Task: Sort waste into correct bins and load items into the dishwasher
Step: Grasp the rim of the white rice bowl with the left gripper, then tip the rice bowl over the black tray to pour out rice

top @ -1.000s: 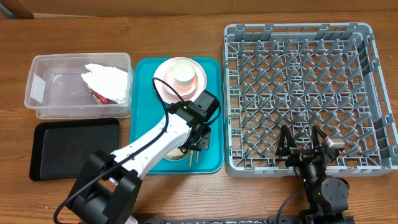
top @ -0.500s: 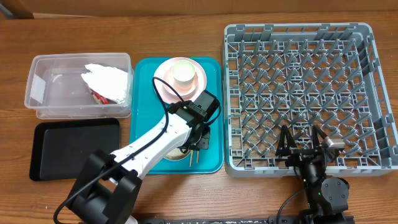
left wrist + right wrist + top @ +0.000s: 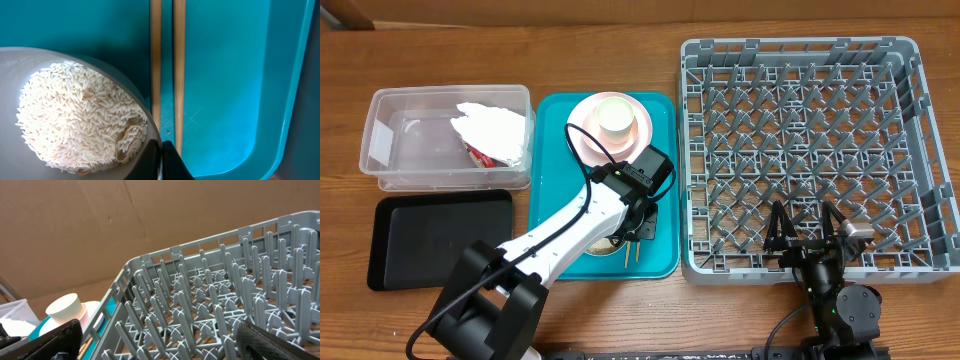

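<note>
no readable writing anywhere. the clear tub [image 3: 400, 160] has a white label on its left wall, too small to read. the print on the red-and-white wrapper [image 3: 478, 154] is also too small.

waste: crumpled napkin [image 3: 496, 131] sits in the tub's right half, lying over the wrapper. the black tray [image 3: 440, 238] is just in front of the tub.

teal tray [image 3: 552, 140] holds the pink plate [image 3: 580, 135] at the back with the white cup [image 3: 616, 114] on it. the rice bowl [image 3: 132, 85] is at the front, heaped with rice grains [image 3: 75, 117]. in the overhead view the left arm covers most of the bowl.

chopsticks [image 3: 155, 55] lie side by side flat on the teal tray, just beside the bowl's rim.

left gripper [image 3: 161, 151]: jaws look pinched on the bowl's rim, one finger inside and one outside.

right gripper [image 3: 805, 232]: jaws spread wide, holding nothing, over the near edge of the grey dish rack [image 3: 800, 60].
</note>
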`<action>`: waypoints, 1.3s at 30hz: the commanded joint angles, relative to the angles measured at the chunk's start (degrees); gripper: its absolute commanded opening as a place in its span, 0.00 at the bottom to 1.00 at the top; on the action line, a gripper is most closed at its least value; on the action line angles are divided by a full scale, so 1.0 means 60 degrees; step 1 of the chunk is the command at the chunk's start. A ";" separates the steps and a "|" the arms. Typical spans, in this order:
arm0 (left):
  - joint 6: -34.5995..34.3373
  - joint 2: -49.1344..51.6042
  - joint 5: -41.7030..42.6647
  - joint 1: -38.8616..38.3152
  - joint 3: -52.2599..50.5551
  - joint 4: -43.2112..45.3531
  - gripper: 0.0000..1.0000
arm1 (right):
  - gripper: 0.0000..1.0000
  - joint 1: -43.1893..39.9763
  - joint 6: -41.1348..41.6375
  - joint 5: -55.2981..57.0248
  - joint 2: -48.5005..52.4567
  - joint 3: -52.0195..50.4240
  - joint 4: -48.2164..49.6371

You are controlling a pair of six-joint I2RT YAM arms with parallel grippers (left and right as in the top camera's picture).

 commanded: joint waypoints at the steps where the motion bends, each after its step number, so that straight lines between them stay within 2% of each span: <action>1: -0.0066 0.0055 -0.0124 0.0182 -0.0033 0.0022 0.04 | 1.00 0.0018 -0.0062 0.0109 -0.0076 -0.0098 0.0047; 14: 0.0510 -0.0780 0.0419 0.1872 0.0452 -0.0630 0.04 | 1.00 0.0018 -0.0062 0.0113 -0.0076 -0.0098 0.0047; 24: 0.0583 -0.2637 0.0499 0.3322 0.1654 -0.2102 0.04 | 1.00 0.0018 -0.0062 0.0109 -0.0076 -0.0098 0.0047; 27: 0.0827 -0.3140 0.1111 0.4186 0.1712 -0.2291 0.04 | 1.00 0.0018 -0.0062 0.0109 -0.0076 -0.0098 0.0047; 32: 0.1767 -0.3355 0.2302 0.6426 0.1668 -0.2473 0.04 | 1.00 0.0018 -0.0062 0.0109 -0.0076 -0.0098 0.0047; 39: 0.2055 -0.3348 0.3931 0.9264 0.1395 -0.2204 0.04 | 1.00 0.0018 -0.0062 0.0113 -0.0076 -0.0098 0.0047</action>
